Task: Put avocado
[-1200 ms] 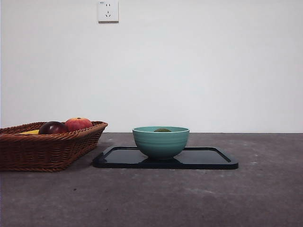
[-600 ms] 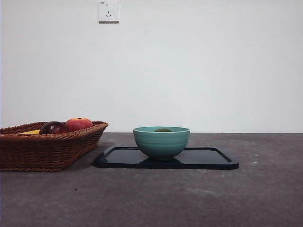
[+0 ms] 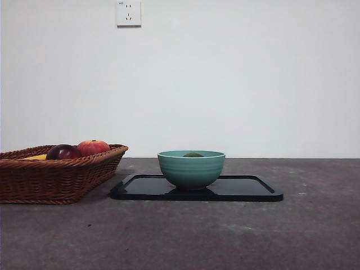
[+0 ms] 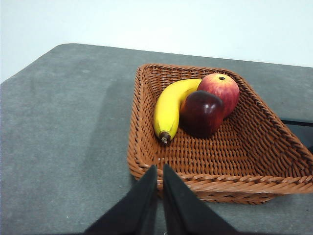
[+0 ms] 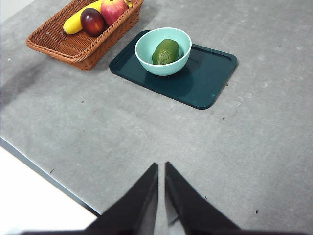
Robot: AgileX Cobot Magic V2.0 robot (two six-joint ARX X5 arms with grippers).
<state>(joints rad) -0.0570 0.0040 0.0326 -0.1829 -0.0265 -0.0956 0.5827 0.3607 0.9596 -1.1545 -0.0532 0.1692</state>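
The avocado [image 5: 166, 52] lies inside the teal bowl [image 5: 163, 51]; from the front only its dark green top [image 3: 193, 154] shows above the bowl's rim [image 3: 191, 168]. The bowl stands near the middle of a dark tray [image 3: 247, 190], which rests flat on the grey counter [image 3: 225, 236]. In the right wrist view the tray [image 5: 205, 78] has much bare surface on the side of the bowl away from the basket.

To the left of the tray, just beside it, sits a wicker basket [image 3: 50, 177]. It holds a banana [image 4: 168, 107], a dark red-purple fruit [image 4: 201, 112] and an orange-red fruit [image 4: 220, 88], the three lying close together toward the basket's far end.

The left pincer [image 4: 159, 182] hangs just at the near rim of the basket [image 4: 274, 152], its jaws closed together and empty. The right pincer [image 5: 161, 182] is over bare counter [image 5: 264, 147], well apart from the tray, jaws likewise pressed together with nothing between them. Neither arm shows in the front view. A wall socket [image 3: 128, 13] is mounted high on the white wall behind.
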